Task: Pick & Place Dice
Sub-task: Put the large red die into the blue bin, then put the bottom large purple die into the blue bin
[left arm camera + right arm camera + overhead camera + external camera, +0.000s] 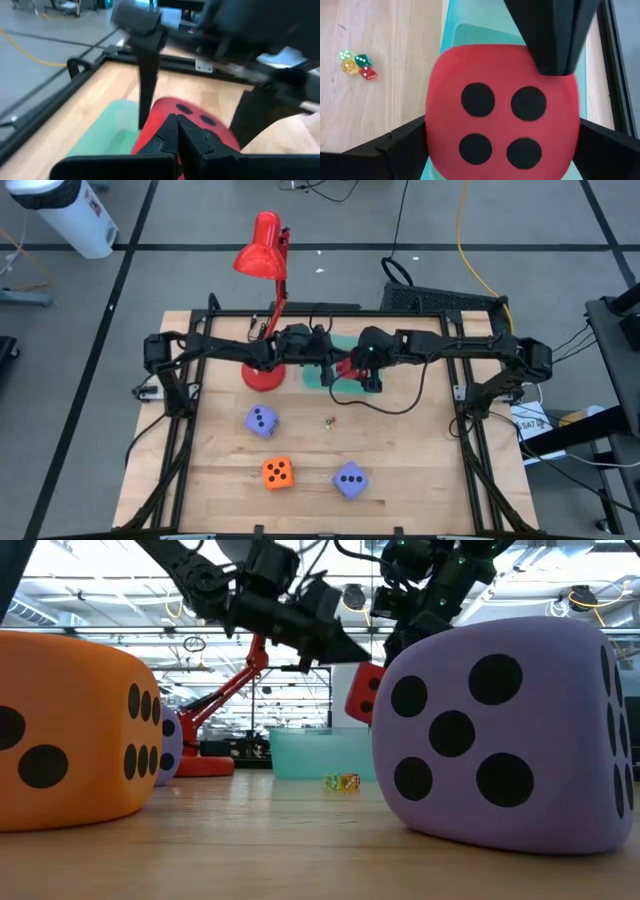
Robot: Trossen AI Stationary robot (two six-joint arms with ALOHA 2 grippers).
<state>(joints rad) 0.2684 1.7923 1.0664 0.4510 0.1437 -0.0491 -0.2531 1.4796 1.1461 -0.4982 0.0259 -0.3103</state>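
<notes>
Right end effector point(502, 145): spread wide, gripping red die point(502, 107) above teal tray point(318, 373).
Left end effector point(177, 132): closed, empty, crowding from 9 o'clock.
Around: red lamp point(262, 255); tiny dice point(356, 65); orange die point(278, 472), two purple dice point(261, 420) at 6 o'clock on surface point(400, 450).

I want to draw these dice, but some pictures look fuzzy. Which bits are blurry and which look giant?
In the low view the purple die and orange die sit close to the camera, so they look giant; the teal tray behind looks small. In the left wrist view the red die and dark arm parts are smeared and soft. In the right wrist view the red die's pips are clear.
</notes>
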